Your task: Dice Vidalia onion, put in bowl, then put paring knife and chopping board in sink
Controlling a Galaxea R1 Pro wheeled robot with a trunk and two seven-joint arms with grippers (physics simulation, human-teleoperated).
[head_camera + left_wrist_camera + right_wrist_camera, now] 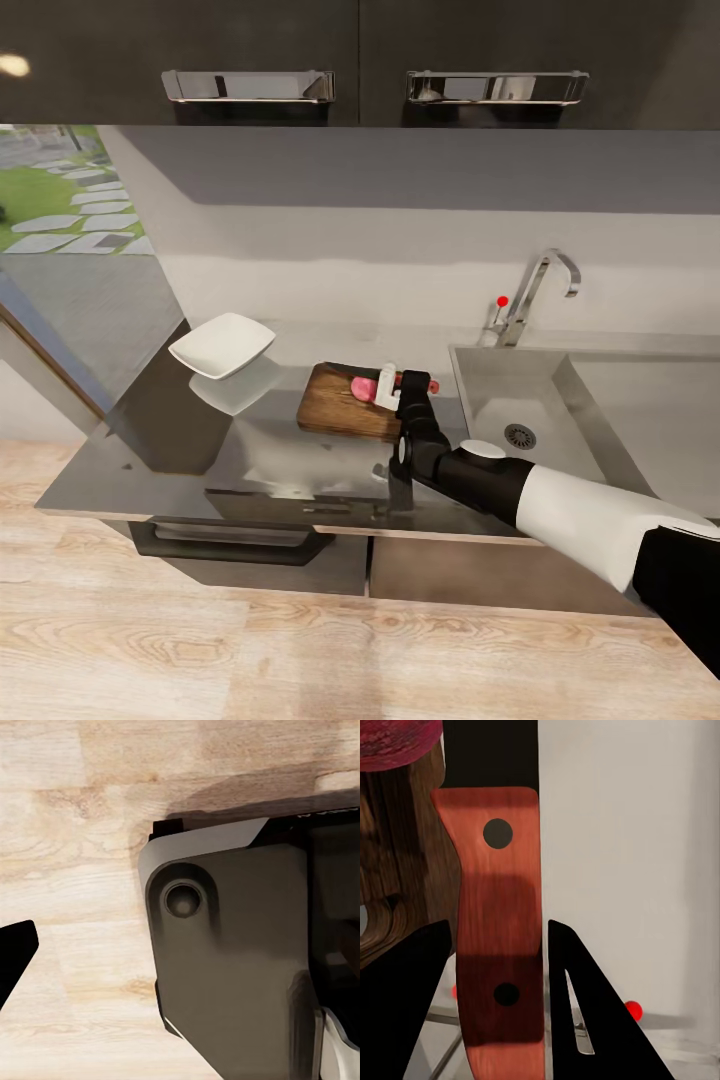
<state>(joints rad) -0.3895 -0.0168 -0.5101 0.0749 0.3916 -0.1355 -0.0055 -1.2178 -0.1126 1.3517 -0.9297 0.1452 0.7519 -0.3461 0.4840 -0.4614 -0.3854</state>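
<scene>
The dark brown chopping board [335,408] lies on the glossy countertop [150,450] just left of the sink [490,395]. The pinkish Vidalia onion [362,387] rests on the board's far end. My right gripper [407,385] hangs beside the onion, shut on the red handle of the paring knife [424,383]. In the right wrist view both black fingers [585,1005] press the sides of the paring knife's handle [499,870], held in my right gripper [499,924]. Its dark blade points past the board [397,855] toward the onion [394,739]. The white bowl [222,345] stands left of the board.
A chrome tap [535,290] with a red knob [502,300] rises behind the sink. Black upper cabinets [250,60] hang overhead. The left wrist view holds pale wood floor [75,810], the robot's dark base [232,960] and one black fingertip [15,952].
</scene>
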